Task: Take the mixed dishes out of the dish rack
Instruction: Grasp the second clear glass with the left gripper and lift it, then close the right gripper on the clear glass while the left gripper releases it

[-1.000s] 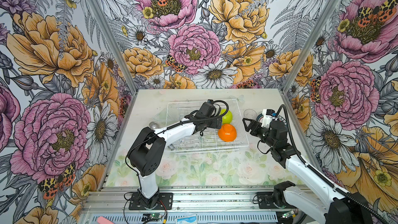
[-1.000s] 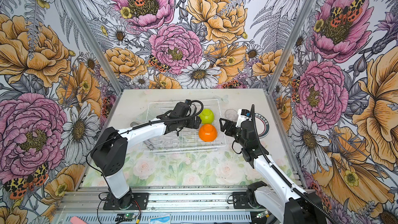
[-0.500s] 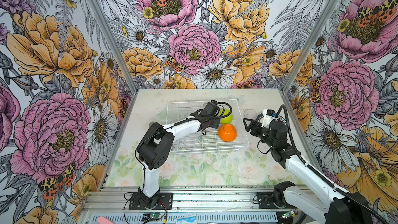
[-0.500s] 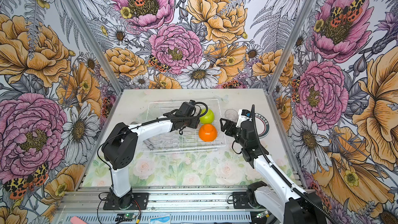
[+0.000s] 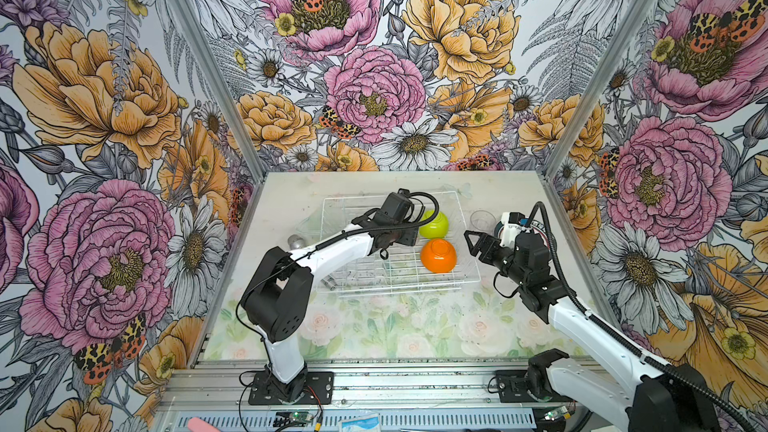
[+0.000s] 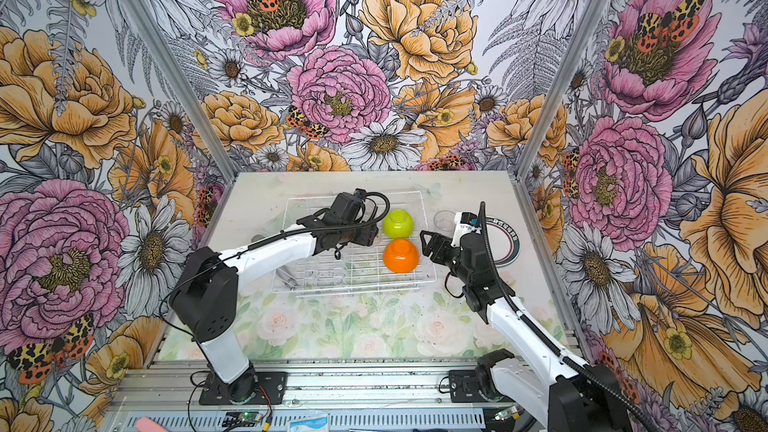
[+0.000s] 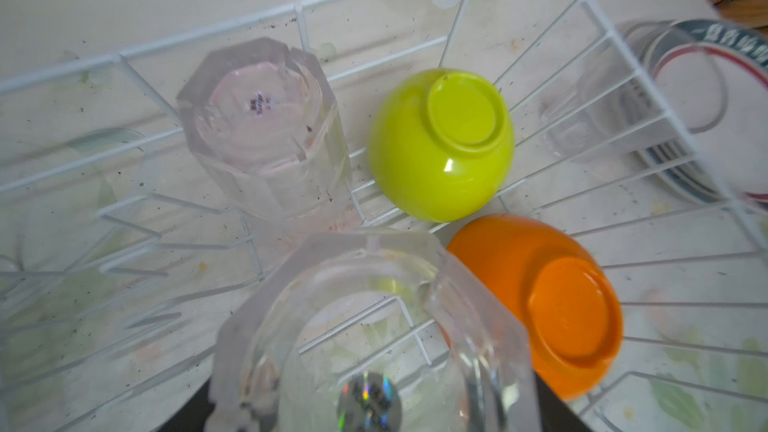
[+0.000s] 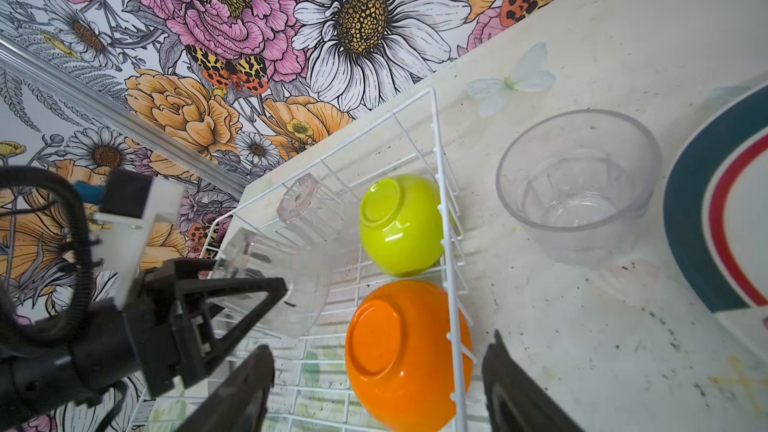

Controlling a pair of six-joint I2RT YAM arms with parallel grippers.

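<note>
Left gripper [image 5: 405,238] is clamped on a clear tumbler [image 7: 374,326] inside the dish rack [image 5: 353,198]; right gripper [image 5: 473,245] hangs with jaws apart beside the orange bowl [image 5: 438,256]. Risk: smooth wall slips, or the lift snags rack wires and knocks the neighbouring tumbler [image 7: 257,126]. The wrist views show this grip; both top views hide it

Walls: floral wallpaper [image 5: 374,89], pink and orange blooms, butterflies, on three sides.
Tabletop: pale speckled surface [image 5: 291,197]; rose-print strip [image 5: 395,326] along the front.
Left edge: small grey metal object [image 5: 296,240] on the tabletop.
Front: aluminium rail [image 5: 415,384]; pink item [image 5: 203,425], cut off.
</note>
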